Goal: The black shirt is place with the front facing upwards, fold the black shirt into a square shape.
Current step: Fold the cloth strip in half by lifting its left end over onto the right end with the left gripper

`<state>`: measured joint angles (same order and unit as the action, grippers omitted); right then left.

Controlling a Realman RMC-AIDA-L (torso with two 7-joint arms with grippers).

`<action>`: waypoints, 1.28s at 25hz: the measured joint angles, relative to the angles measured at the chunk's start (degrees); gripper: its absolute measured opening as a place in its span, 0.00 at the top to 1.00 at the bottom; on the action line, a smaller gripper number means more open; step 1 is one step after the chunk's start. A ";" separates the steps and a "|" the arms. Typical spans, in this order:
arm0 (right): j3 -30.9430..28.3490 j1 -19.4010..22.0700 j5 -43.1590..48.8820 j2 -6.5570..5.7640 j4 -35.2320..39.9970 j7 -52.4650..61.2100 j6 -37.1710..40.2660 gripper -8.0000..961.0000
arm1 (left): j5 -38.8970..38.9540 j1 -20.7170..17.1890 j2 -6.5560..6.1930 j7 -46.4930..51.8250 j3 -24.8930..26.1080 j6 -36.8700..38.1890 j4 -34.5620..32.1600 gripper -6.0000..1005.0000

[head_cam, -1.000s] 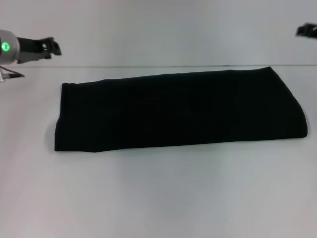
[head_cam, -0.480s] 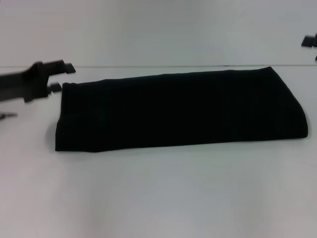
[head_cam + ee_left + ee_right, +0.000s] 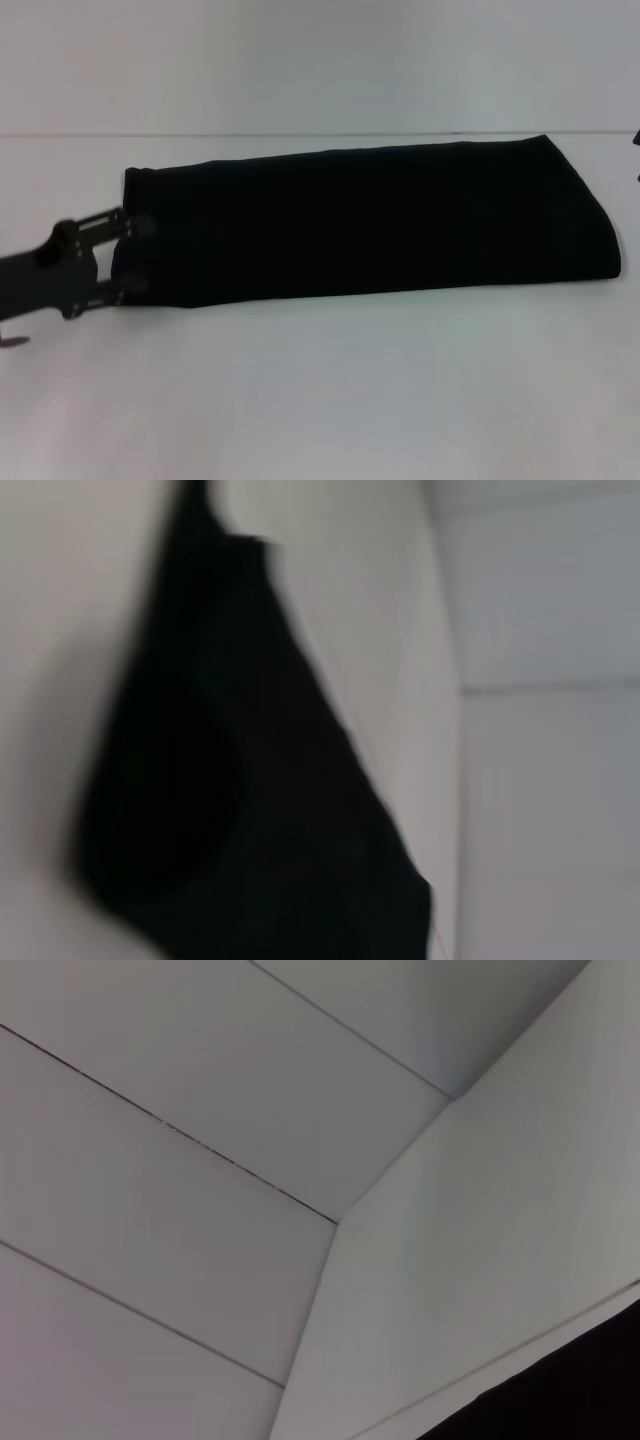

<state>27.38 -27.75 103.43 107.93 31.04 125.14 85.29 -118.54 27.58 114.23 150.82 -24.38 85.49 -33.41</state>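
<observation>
The black shirt [image 3: 370,220] lies on the white table as a long folded band running from left to right, with no lettering showing. My left gripper [image 3: 128,256] is at the shirt's left end, low over the table. It is open, one finger near the middle of that end and the other near the close corner. The left wrist view shows the black shirt [image 3: 250,780] close up and blurred. Only a sliver of my right gripper [image 3: 637,140] shows, at the right edge of the head view, off the shirt's far right corner.
The white table [image 3: 330,390] spreads wide in front of the shirt. A seam runs just behind the cloth, and the table goes on beyond it. The right wrist view shows the panelled wall [image 3: 200,1160] and a dark corner at the picture's edge.
My left gripper has come down from the back left, along the table, to the shirt's left end. The right gripper has slid further out of the picture. The shirt has not moved.
</observation>
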 joint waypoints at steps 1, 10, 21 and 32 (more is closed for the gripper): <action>0.13 -0.11 0.09 -0.12 -0.01 -0.07 -0.39 0.02 | -0.18 -0.50 0.38 0.96 0.02 -1.34 0.43 0.17; 0.65 -0.92 0.93 -1.16 -0.05 -1.21 -2.79 0.02 | -0.16 -2.01 1.98 5.29 0.09 -12.52 5.37 0.20; 0.13 -0.87 0.88 -0.83 -0.20 -1.74 -3.43 0.02 | 0.11 -1.82 2.70 7.02 0.14 -18.31 5.55 0.20; 0.12 -1.10 0.73 -0.94 -0.63 -1.75 -4.73 0.02 | -0.09 -0.33 2.93 6.78 -0.29 -21.46 5.76 0.20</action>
<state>27.51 -28.85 104.16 106.99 30.40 123.40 80.55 -118.64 27.25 117.17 157.60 -24.67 64.04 -27.65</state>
